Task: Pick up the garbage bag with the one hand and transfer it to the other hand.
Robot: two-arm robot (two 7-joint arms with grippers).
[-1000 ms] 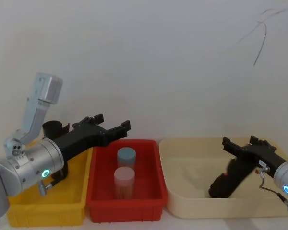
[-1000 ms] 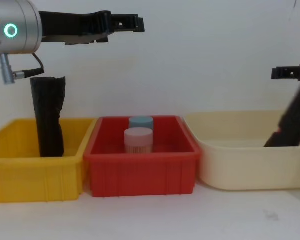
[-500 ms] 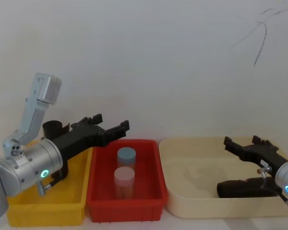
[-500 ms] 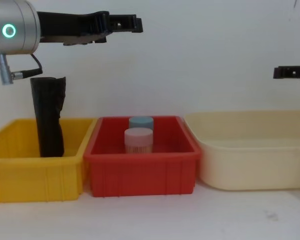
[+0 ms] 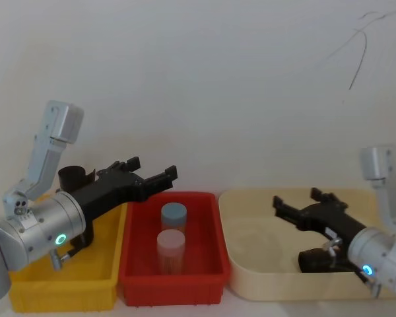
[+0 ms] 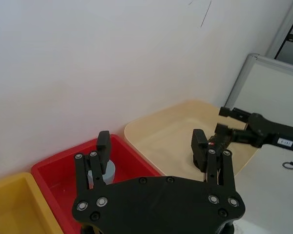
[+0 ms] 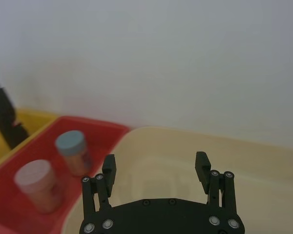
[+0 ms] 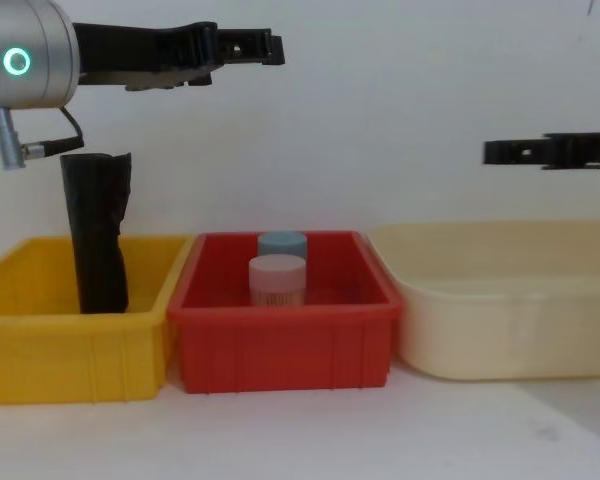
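Chest view, items left to right.

1. Yellow bin point(image 8: 70, 350), on the white surface point(image 8: 300, 430). Holds the garbage bag point(image 8: 97, 240), standing upright and rising above the rim, ragged top uppermost.
2. Left gripper point(image 8: 242, 45): above and to the right of the bag, over the join of the yellow and red bins. Fingers spread wide, holding nothing.
3. Red bin point(image 8: 280, 350): blue-lidded jar point(image 8: 282, 243) behind pink-lidded jar point(image 8: 277, 280).
4. Cream bin point(image 8: 480, 340).
5. Right gripper point(image 8: 515, 152): over the cream bin. Fingers wide apart, empty.

Risks, as judged: the bag is tall and narrow, so a glancing finger could topple it. Crinkly film may slip from a shallow pinch or during the hand-over.

Obscured: the bin wall hides the bag's foot, and in the head view the left arm covers most of the bag. A dark object point(image 5: 315, 259) lies in the cream bin, half behind the right arm, identity unclear.
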